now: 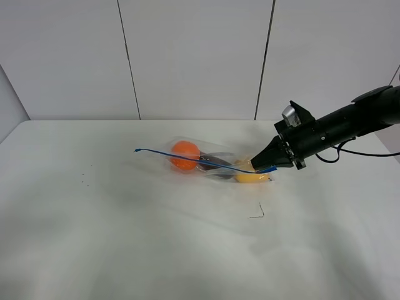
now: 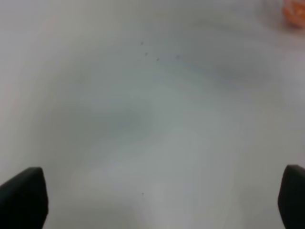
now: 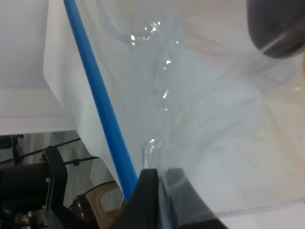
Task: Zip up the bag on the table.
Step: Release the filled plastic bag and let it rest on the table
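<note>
Bag: the clear bag [image 1: 215,154] is lying near the middle of the desk [image 1: 125,237], towards its far edge, with its long side running left to right in the high view.

Zip strip: the thin blue zip strip [image 1: 187,159] is stretching from the bag's left end, across the fruit, to the right end, where it is meeting the right pincer; in the right wrist view the zip strip [image 3: 95,95] is showing as a broad blue band along the crinkled plastic.

Fruit: an orange fruit [image 1: 185,154] is sitting at the left end, a dark purple fruit [image 1: 215,167] in the middle and a yellow fruit [image 1: 252,177] at the right end, all inside the bag.

Right pincer: the right pincer [image 1: 270,166] is reaching in from the right and is clenching the bag's right end beside the strip; its dark fingers [image 3: 147,200] are pressing together with plastic between them.

Left pincer: the left pincer [image 2: 157,198] is hanging released over bare desk, fingertips [image 2: 24,198] spread wide, well apart from the bag; it is not appearing in the high view.

Black mark: a small black mark [image 1: 257,212] is lying on the desk in front of the yellow fruit.
</note>
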Robot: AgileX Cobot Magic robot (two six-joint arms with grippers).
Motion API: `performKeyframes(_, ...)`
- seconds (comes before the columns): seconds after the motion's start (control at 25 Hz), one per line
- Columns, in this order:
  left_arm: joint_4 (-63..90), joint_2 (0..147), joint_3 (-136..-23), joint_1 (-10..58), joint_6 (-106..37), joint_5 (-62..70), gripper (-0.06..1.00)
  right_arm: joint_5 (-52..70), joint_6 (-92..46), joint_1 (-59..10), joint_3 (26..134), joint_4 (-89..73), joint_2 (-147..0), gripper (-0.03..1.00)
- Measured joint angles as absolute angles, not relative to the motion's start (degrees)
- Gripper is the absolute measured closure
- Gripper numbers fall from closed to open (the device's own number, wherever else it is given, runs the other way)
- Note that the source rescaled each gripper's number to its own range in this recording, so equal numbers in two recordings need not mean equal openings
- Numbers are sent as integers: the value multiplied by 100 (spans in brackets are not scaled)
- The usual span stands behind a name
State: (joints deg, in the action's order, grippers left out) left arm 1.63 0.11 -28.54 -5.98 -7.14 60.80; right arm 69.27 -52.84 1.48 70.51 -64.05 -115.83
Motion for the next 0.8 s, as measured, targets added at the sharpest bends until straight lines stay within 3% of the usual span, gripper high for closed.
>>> performKeyframes(0.8,130,-34,-2835,-598,-261,6086,-6,6932,-5284,148,7051,-6405,-11583,97)
